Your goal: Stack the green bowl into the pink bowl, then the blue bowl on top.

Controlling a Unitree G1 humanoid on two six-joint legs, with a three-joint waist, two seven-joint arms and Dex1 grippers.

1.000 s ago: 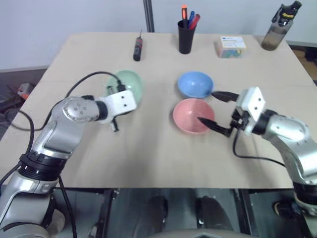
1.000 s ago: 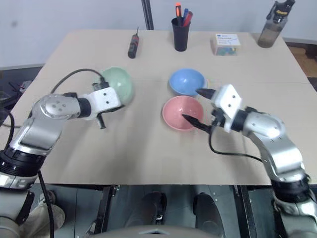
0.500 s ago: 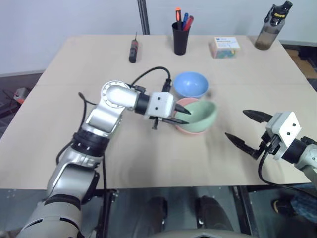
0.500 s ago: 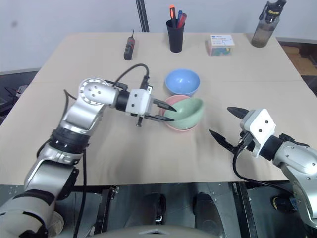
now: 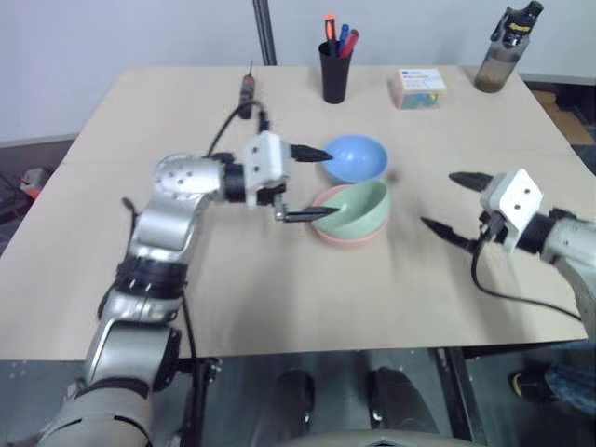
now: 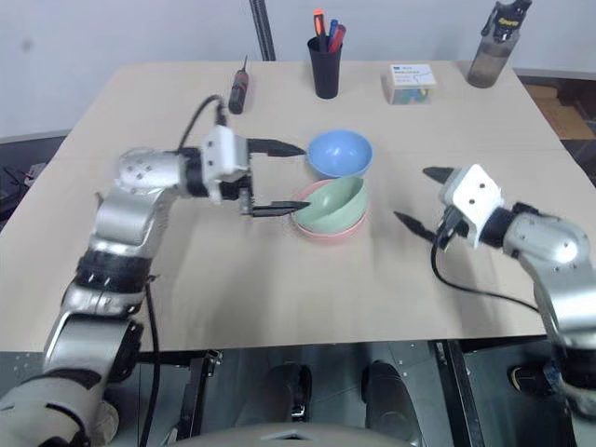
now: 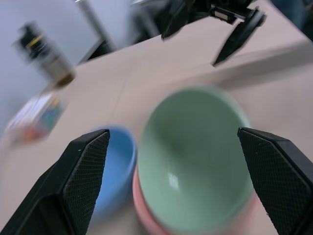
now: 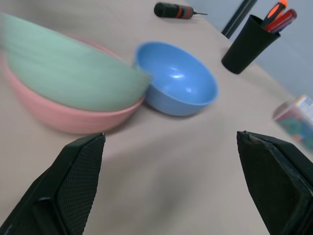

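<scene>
the green bowl [image 5: 355,207] sits in the pink bowl [image 5: 346,232] but tilted, its right rim higher than the left one, so it is not seated flat. the blue bowl [image 5: 355,157] stands on the surface [image 5: 279,298] just behind the pair, close to or touching them; i cannot tell which.

the left gripper [image 5: 311,182] hangs wide and empty at the bowls' left side, one finger reaching toward the blue bowl's rim and the other lying by the green bowl's near edge. the right gripper [image 5: 453,204] is wide and empty too, off to the right, well apart from the bowls.

risks, as i judge them:
- the lower left finger is so near the green rim that a careless pull-back could catch it and tip the bowl out of the pink one or drag the pair.
- if the blue bowl goes on while the green one leans, it may sit crooked and slide off, or rock the whole stack.
- the blue bowl is tight against the pair, so a finger closing on its rim could nudge the pink bowl.
- the bowls look smooth, so a rim pinch may slip.

count: three bowls, one each of green, pink and blue; two grippers; one black cup [image 5: 334,73] with about three pens; one screwdriver [image 5: 247,86]; one small box [image 5: 419,88]; one bottle [image 5: 503,48].
</scene>
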